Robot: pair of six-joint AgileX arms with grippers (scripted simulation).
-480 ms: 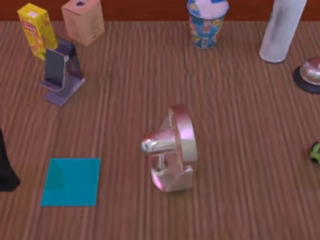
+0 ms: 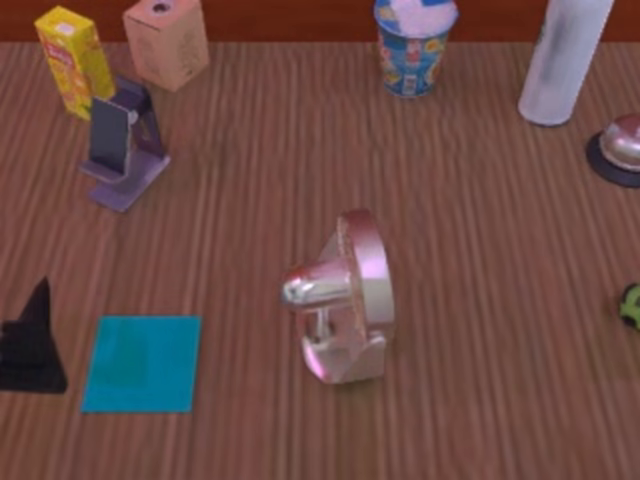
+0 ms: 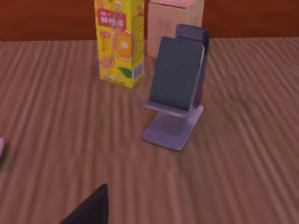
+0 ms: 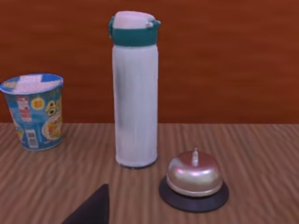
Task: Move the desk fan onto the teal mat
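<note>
The wooden counter carries everything. The desk fan stands upright near its middle, ring head on edge, motor hub pointing toward the teal mat, blocky base on the wood. The mat lies flat well to the fan's left and slightly nearer the front edge, apart from the fan, with nothing on it.

Far behind the fan to the right stands a white thermos bottle with a teal lid; a blue instant-noodle cup sits behind the fan. Behind and left of the fan are a pink carton, a yellow orange-juice carton and the purple phone stand holding a dark phone. A silver-domed bell on a dark disc rests far right of the fan.

The left gripper hangs just left of the mat, well apart from the fan, holding nothing; whether its fingers are spread or closed cannot be told. The right gripper's finger tip shows only in its wrist view, near the bell; its state cannot be told.
</note>
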